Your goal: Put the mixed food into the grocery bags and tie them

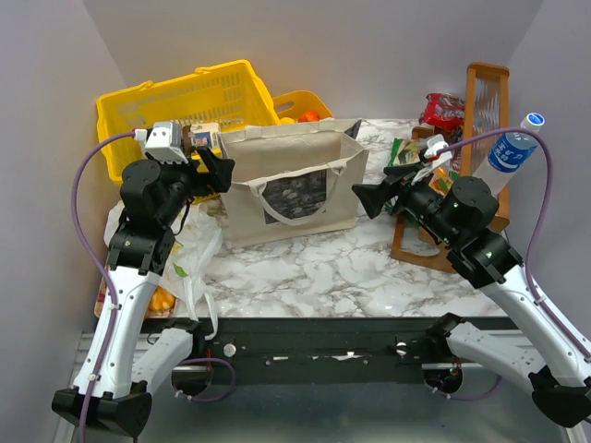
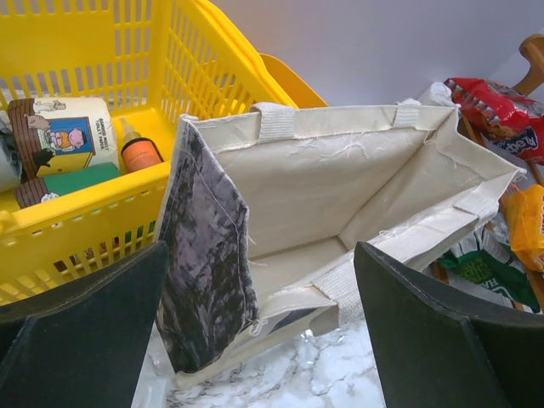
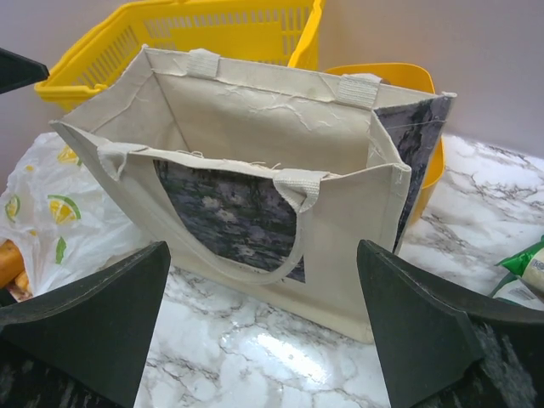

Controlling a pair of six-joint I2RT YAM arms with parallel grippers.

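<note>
Tote (image 1: 291,185) of beige canvas, upright mid-table on the marble (image 1: 323,272), mouth gaping, nothing seen inside from either wrist view. Stands between left gripper (image 1: 222,171) and right gripper (image 1: 371,196), both spread wide, holding nothing, neither touching the cloth. Looks soft yet self-supporting; probably light and apt to slide or fold if pushed at the rim, so best pinched at a loop handle (image 3: 299,212) or the hemmed top edge. Thin plastic bag (image 1: 196,247) slumped at the tote's left, beside the left arm: flimsy, slippery, best taken by a bunched edge. Water bottle (image 1: 511,152) tilted at far right: rigid, likely heaviest, best gripped across the body. Red snack packet (image 1: 441,109) at back right: crinkly, crushable. Orange (image 1: 307,116) in the rear yellow basket (image 1: 297,96): firm, prone to roll.
</note>
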